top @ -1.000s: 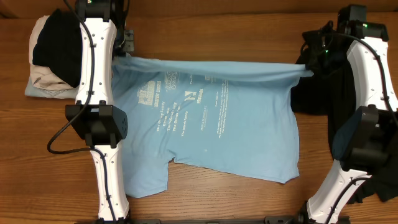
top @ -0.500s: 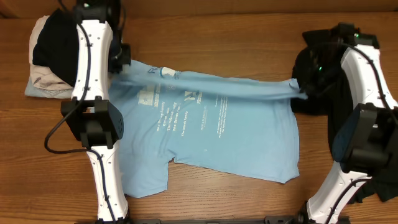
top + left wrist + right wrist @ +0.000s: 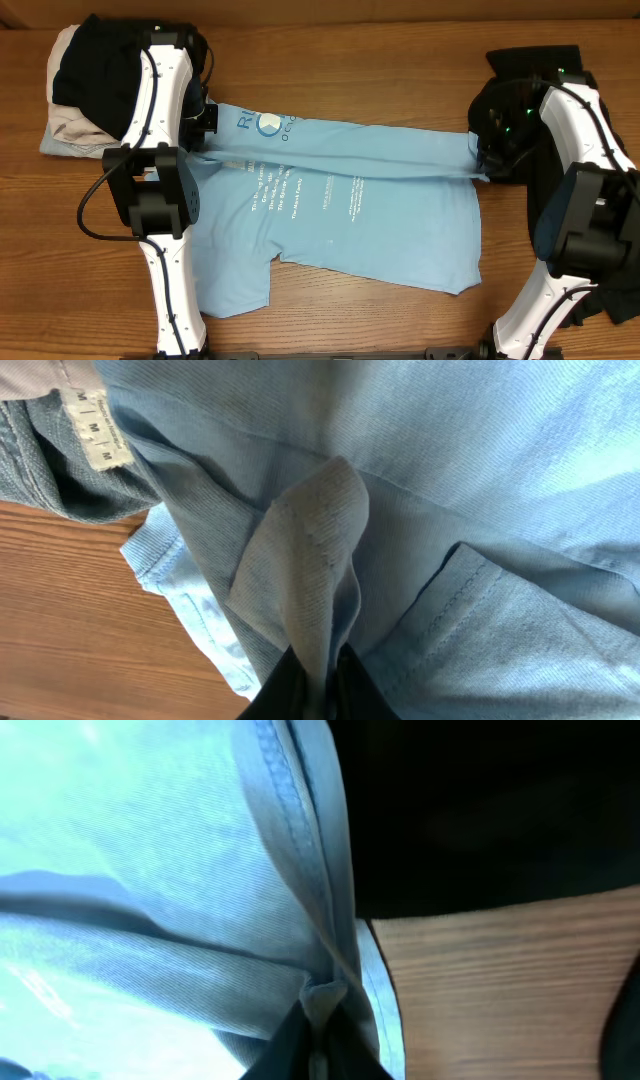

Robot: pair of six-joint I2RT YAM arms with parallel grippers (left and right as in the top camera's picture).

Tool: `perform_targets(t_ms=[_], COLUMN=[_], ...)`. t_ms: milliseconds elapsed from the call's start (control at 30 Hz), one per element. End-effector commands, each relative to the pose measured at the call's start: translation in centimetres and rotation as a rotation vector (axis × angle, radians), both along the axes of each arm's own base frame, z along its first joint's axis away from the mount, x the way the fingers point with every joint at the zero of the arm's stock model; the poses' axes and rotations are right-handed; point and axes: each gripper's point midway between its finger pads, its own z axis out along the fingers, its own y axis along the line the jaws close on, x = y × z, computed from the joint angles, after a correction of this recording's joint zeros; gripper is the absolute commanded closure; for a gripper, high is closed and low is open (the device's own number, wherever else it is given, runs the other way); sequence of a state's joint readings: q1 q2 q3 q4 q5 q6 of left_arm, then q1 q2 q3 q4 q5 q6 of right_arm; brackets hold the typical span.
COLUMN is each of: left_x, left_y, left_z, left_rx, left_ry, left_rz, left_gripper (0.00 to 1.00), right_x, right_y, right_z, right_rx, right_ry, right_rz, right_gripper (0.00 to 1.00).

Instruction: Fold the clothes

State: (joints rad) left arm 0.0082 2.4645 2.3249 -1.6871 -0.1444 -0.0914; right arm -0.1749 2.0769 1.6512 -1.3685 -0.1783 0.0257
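Observation:
The light blue T-shirt (image 3: 350, 215) lies spread on the wooden table with white printed text up. Its far edge is lifted and carried over toward me, so a folded band runs from left to right. My left gripper (image 3: 205, 120) is shut on the shirt's left far corner; the left wrist view shows a pinched fold (image 3: 320, 670) between the jaws. My right gripper (image 3: 483, 160) is shut on the shirt's right far corner, pinched fabric (image 3: 322, 1010) showing between its jaws. The loose black garment (image 3: 520, 110) lies heaped at the right, behind and under my right arm.
A stack of folded black, beige and pale denim pieces (image 3: 85, 95) sits at the far left, close to my left arm. The pale denim with a size label (image 3: 100, 440) shows in the left wrist view. More black cloth (image 3: 615, 300) hangs at the near right edge.
Both grippers have moved toward the near side with the shirt's far edge, folding it over the print. The big letters are now partly covered and the shirt's other printed side, with blue letters and a round logo, shows.

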Motion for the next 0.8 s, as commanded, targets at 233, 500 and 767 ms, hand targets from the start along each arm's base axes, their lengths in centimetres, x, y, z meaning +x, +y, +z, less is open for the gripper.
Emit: perform_targets(t_ms=[233,500,767], left_x=[-0.2,1.2,2.0], left_y=[0.1,1.1,1.1], left_z=[0.7,4.5,20.0], left_rx=[-0.017,0.049,0.060], left_ry=[-0.005,-0.126,-0.591], left_rz=[-0.037,-0.031,0.018], left_gripper=[0.38,0.00,0.00], right_x=[-2.1,0.5,1.4], right_y=[0.4,-0.1,-0.2], right_z=[-0.6,2.1,14.4], right_rx=[0.003,-0.021,-0.077], right_ry=[0.048,-0.088,-0.431], right_rz=[-0.001,-0.002,-0.047], right_gripper=[0.63,0.59,0.40])
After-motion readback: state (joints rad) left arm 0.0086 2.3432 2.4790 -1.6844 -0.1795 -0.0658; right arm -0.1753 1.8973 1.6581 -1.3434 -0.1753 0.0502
